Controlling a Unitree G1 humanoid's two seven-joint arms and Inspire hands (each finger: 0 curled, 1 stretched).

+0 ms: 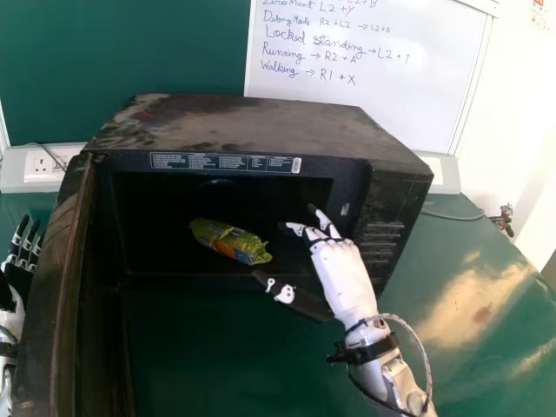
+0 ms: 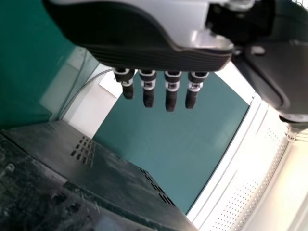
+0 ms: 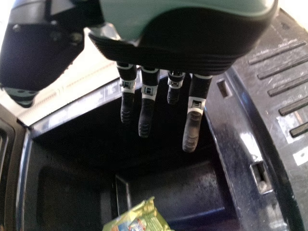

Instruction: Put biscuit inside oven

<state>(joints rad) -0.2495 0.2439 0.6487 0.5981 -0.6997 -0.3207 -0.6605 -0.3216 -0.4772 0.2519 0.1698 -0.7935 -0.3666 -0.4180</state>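
Note:
In the head view my right hand (image 1: 334, 265) is at the right part of the oven's opening, fingers extended and apart from the biscuit pack. The green-yellow biscuit pack (image 1: 230, 241) lies inside the black oven (image 1: 252, 126), tilted, with its right end nearer the front. My left hand (image 1: 24, 252) rests at the far left, outside the opened door (image 1: 65, 287). In the left wrist view the left hand (image 2: 171, 91) has straight fingers. The right wrist view shows the right hand (image 3: 148, 106) with straight fingers over the cavity and part of the biscuit pack (image 3: 139, 219).
The oven stands on a green table (image 1: 460, 321), its door swung out on the left side. Behind it are a whiteboard (image 1: 373, 69) and a wall socket (image 1: 43, 165). A cable runs along the table at the right rear.

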